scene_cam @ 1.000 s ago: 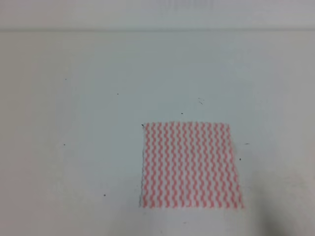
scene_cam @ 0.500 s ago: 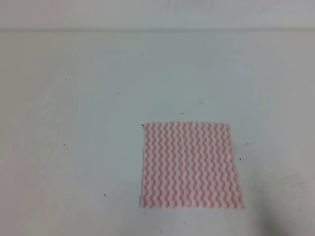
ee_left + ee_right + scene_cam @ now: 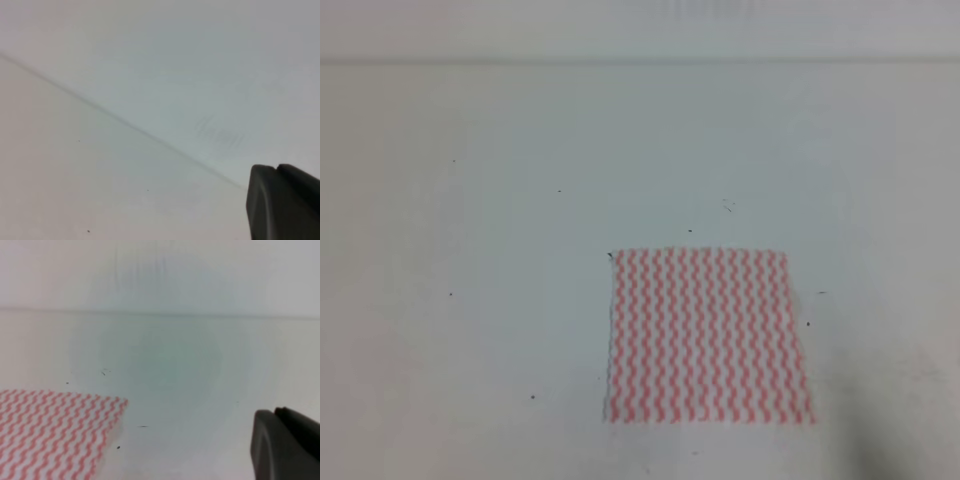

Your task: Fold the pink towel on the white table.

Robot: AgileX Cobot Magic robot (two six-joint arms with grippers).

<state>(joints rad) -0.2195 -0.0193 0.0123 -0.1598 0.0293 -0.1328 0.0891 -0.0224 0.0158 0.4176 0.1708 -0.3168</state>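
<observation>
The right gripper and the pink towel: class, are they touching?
Apart. The right wrist view shows bare white table between the right gripper and the pink towel.

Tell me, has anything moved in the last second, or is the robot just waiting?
Nothing visibly changed. The towel lies flat on the table in the same spot as before, and no arm has come into the high view.

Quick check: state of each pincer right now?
Left pincer: only one dark corner shows; open or shut cannot be told.
Right pincer: likewise cannot be told.
</observation>
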